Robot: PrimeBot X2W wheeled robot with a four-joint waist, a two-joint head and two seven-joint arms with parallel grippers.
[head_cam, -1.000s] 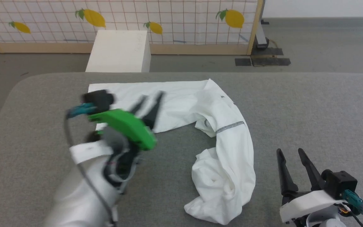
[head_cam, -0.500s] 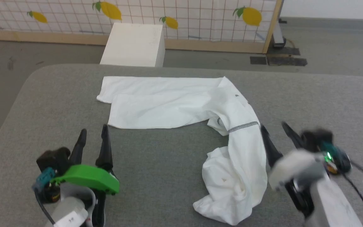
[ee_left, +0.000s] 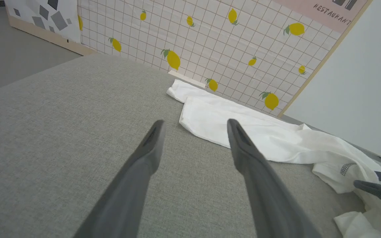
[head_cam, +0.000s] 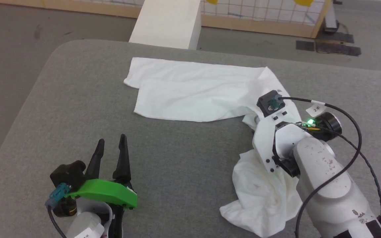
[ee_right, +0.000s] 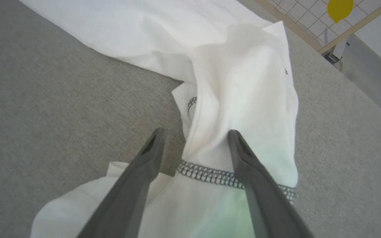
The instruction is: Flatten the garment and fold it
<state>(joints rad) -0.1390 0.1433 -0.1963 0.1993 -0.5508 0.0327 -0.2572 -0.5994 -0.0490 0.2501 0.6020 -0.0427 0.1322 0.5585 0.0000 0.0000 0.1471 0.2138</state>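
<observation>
A white box [head_cam: 167,23] stands on the floor [head_cam: 18,43] behind the grey table [head_cam: 184,155]

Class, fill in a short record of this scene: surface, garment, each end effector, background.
surface: grey padded table
garment: white shirt, far part flat, near right part bunched
left end effector: open, over bare table, apart from garment
right end effector: open, over bunched part at grey zigzag seam
background: white box beyond table
</observation>
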